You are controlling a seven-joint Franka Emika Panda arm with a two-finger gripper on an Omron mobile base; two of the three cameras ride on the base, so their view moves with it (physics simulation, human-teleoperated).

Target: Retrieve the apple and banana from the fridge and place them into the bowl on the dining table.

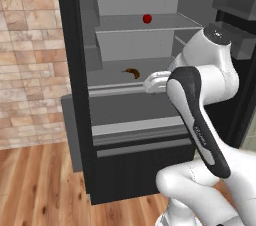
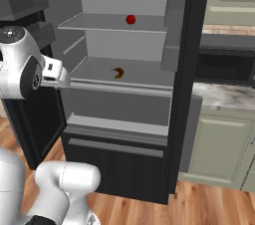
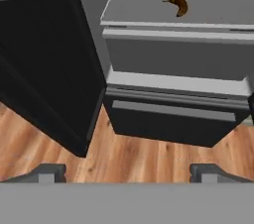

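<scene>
The black fridge (image 1: 71, 70) (image 2: 193, 69) stands open, showing pale grey shelves. A small red apple (image 1: 147, 18) (image 2: 130, 19) sits on the upper shelf. On the shelf below lies the orange-brown banana (image 1: 132, 73) (image 2: 118, 73) (image 3: 177, 5). My gripper (image 3: 127, 174) is open with nothing between its fingertips (image 3: 47, 173). It hovers in front of the fridge, short of the lower shelf's front edge, looking down at the bottom drawer (image 3: 171, 124). The white hand (image 1: 156, 82) (image 2: 54, 75) sits level with the banana's shelf. The bowl and the dining table are out of view.
The open black fridge door (image 3: 39, 69) (image 2: 35, 119) stands to the gripper's left, with door bins (image 2: 25, 0). A brick wall (image 1: 27, 60) flanks the fridge. A marbled wall counter (image 2: 221, 94) with sage cabinets and a black microwave (image 2: 224, 64) lies right. Below is wood floor (image 3: 124, 153).
</scene>
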